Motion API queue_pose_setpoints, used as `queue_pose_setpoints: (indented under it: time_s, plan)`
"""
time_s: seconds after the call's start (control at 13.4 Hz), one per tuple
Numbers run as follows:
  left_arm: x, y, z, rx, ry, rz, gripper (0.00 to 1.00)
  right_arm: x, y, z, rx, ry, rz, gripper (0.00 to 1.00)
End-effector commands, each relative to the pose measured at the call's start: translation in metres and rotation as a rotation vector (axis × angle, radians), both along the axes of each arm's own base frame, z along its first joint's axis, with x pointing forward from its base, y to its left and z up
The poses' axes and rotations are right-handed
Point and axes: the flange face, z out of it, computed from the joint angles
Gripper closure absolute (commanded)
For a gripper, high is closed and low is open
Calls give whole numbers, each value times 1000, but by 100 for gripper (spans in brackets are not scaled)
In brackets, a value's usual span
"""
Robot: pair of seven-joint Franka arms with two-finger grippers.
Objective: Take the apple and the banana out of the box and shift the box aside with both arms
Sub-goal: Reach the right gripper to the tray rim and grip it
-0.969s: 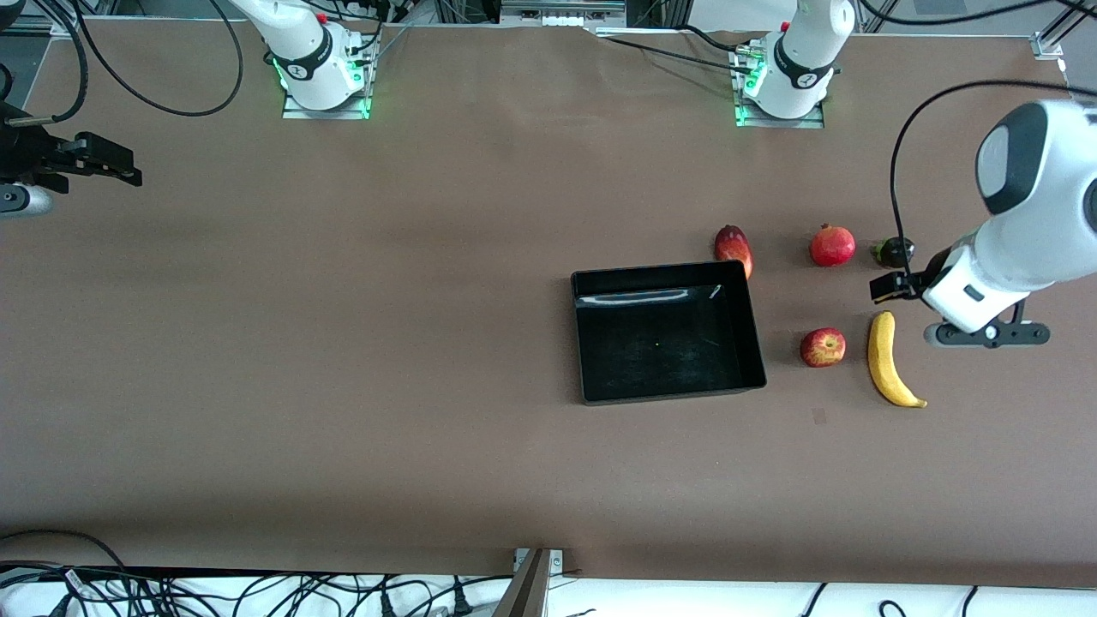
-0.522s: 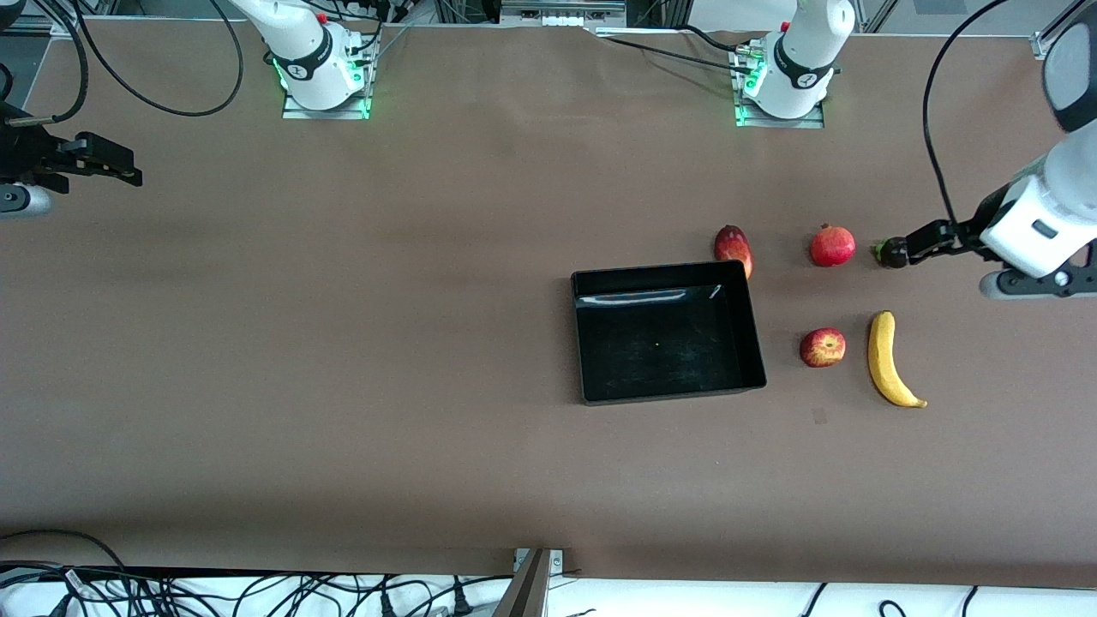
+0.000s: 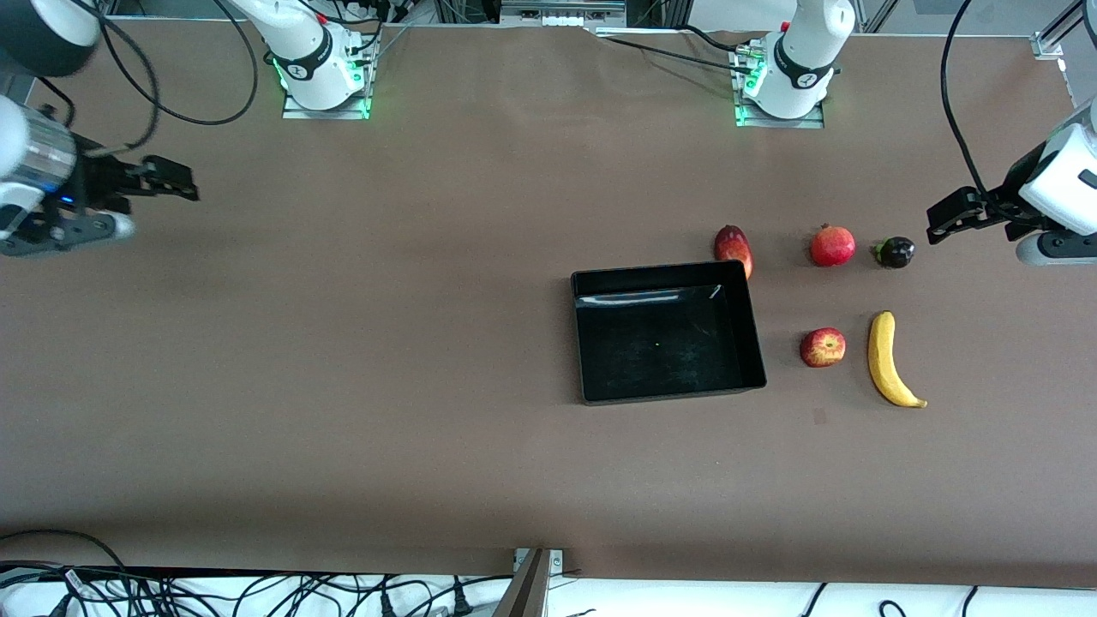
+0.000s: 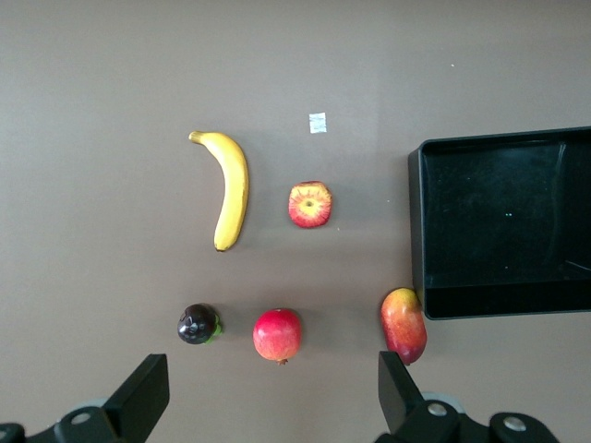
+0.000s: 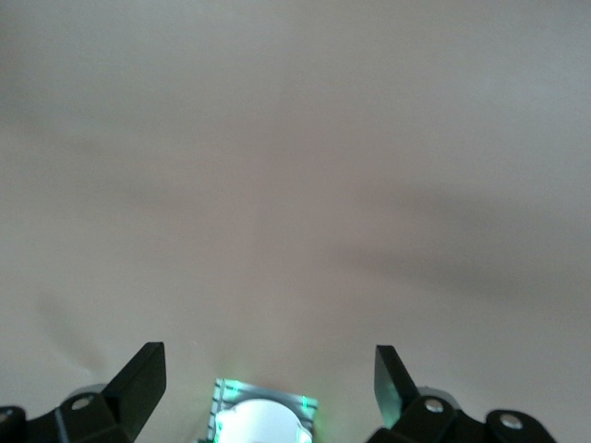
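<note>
The black box (image 3: 668,343) sits on the brown table (image 3: 343,386), toward the left arm's end of it. The apple (image 3: 823,347) lies just beside the box on the side facing the left arm's end, and the banana (image 3: 890,360) lies just beside the apple, closer again to that end, its length running toward the front camera. Neither fruit touches the box or the other.

Three more fruits form a row farther from the front camera: a mango (image 3: 734,250) touching the box's far corner, a pomegranate (image 3: 832,245) and a small dark fruit (image 3: 894,252).

The left gripper (image 3: 943,221) hangs in the air over bare table near the left arm's end, close to the dark fruit. Its fingers (image 4: 143,395) are spread wide and hold nothing. In the left wrist view the apple (image 4: 310,205), the banana (image 4: 230,187) and the box (image 4: 503,221) all lie well apart from those fingers, with the row of mango (image 4: 404,325), pomegranate (image 4: 277,335) and dark fruit (image 4: 198,324) between.

The right gripper (image 3: 176,187) hangs over bare table at the right arm's end, well apart from the box and every fruit. Its fingers (image 5: 138,380) are also spread and empty, with only the table and the arm's green-lit base (image 5: 266,420) below them.
</note>
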Motion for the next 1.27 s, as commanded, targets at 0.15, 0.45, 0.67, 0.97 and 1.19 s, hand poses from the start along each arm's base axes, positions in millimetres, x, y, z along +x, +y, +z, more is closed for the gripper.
queue_pose_setpoints:
  time_s: [0.15,0.45,0.67,0.97,1.19]
  plan:
    - [-4,-10,11,-39,-10,-30,0,27,133,-43,-30,-55,-85,0]
    - [-5,-6,13,-39,-12,-20,0,42,232,-111,102,-104,-141,0]
    - [-5,-8,12,-39,-11,-21,0,29,328,-136,167,-250,-254,0]
    - [-5,-7,12,-40,-11,-22,0,-10,440,-199,246,-336,-166,0]
    - [-5,-3,12,-40,-9,-19,0,-19,478,-230,272,-411,-102,0]
